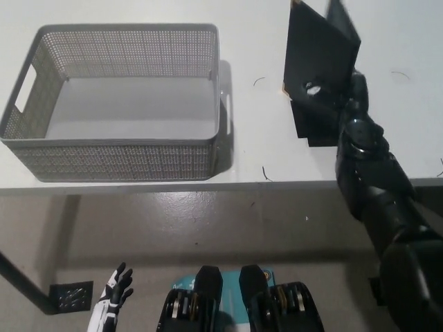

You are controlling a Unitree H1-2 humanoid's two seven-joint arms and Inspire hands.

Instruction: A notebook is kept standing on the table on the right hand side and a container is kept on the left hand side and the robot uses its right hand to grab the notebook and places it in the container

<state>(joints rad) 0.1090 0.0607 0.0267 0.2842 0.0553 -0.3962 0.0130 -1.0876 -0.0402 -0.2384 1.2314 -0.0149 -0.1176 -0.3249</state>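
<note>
The black notebook (315, 48) stands upright at the back right of the white table (256, 155), its covers nearly pressed together. My black right hand (348, 102) is at the notebook's lower right edge, with a light-tipped finger on the front cover and the rest hidden behind it, so it is clamped on the notebook. The arm runs down to the bottom right corner. The grey mesh container (118, 160) sits empty on the left of the table, well apart from the notebook. My white left hand (114, 296) rests low at the lower left, below the table, fingers apart.
The table's front edge runs across the picture just under the container. Grey floor lies below it. A bare strip of table separates the container's right handle (225, 114) from the notebook.
</note>
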